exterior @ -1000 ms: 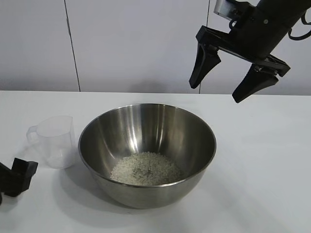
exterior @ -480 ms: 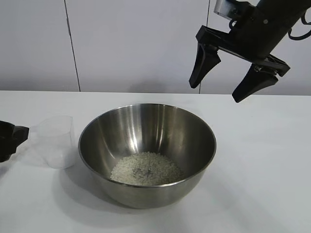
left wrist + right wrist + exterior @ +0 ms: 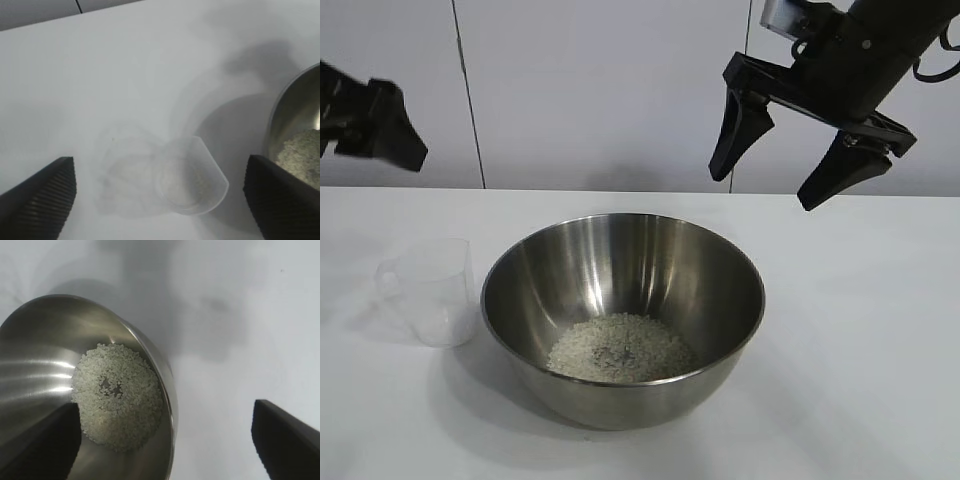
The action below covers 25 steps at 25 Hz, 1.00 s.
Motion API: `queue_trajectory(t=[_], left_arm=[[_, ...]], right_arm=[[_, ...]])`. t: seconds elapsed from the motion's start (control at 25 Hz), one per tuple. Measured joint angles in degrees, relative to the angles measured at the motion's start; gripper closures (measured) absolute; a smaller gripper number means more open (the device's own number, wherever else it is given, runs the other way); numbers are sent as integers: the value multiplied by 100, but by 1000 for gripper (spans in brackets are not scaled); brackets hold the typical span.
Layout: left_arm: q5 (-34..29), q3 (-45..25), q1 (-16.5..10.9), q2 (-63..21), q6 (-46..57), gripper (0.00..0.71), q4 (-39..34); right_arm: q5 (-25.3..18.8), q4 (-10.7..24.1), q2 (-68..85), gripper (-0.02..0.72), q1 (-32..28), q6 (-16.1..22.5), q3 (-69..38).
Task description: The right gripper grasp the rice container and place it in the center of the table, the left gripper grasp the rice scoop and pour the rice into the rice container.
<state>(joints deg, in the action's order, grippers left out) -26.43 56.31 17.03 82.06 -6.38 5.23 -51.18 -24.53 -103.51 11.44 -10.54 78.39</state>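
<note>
Far left, the left gripper [image 3: 365, 125] hangs high above the table edge, well clear of everything, and the left wrist view shows its fingers spread wide with nothing between them. Directly below that opening, on the table [image 3: 860, 330], stands the rice scoop [image 3: 428, 292], upright, mouth up, its little handle sticking out on the side away from the bowl. It looks emptied, with no heap inside, only a faint pale trace at the bottom in the wrist view. The key relation: the scoop lies straight beneath the left gripper's open span, just beside the bowl's left wall without clearly touching it, so the left arm is by far the nearer one. Any return to the cup would, in my judgement, be a plain vertical drop with the fingers straddling its tapered sides. Moving to the middle, the rice container [image 3: 623, 315] sits square in the centre of the table, and the rice [image 3: 620, 348] forms a pale heap at its bottom, so the pour looks done. Over on the right, the right gripper [image 3: 802, 150] hovers high above and behind the bowl's right rim, fingers splayed apart, gripping nothing, well apart from the steel.
</note>
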Motion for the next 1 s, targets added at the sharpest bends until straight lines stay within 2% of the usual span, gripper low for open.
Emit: queue_trajectory(t=[0.12,0.36,0.56,0.8,1.0], left_arm=[[-969,786,-1,50,85,53,531],[-2135,1793,-1,350,129,53,1944],[-2360,2014,-1,995,109,53,2578],[-2745,2077,-1,1578,102,53,2785],[-2743,2082,-1,1653,102,53,2804]], right_arm=[[7,-8,0,66,0,0,0],[14,-107,0,66,0,0,0],[116,-258,0,66,0,0,0],[196,-421,0,66,0,0,0],[257,-499,0,66,0,0,0]])
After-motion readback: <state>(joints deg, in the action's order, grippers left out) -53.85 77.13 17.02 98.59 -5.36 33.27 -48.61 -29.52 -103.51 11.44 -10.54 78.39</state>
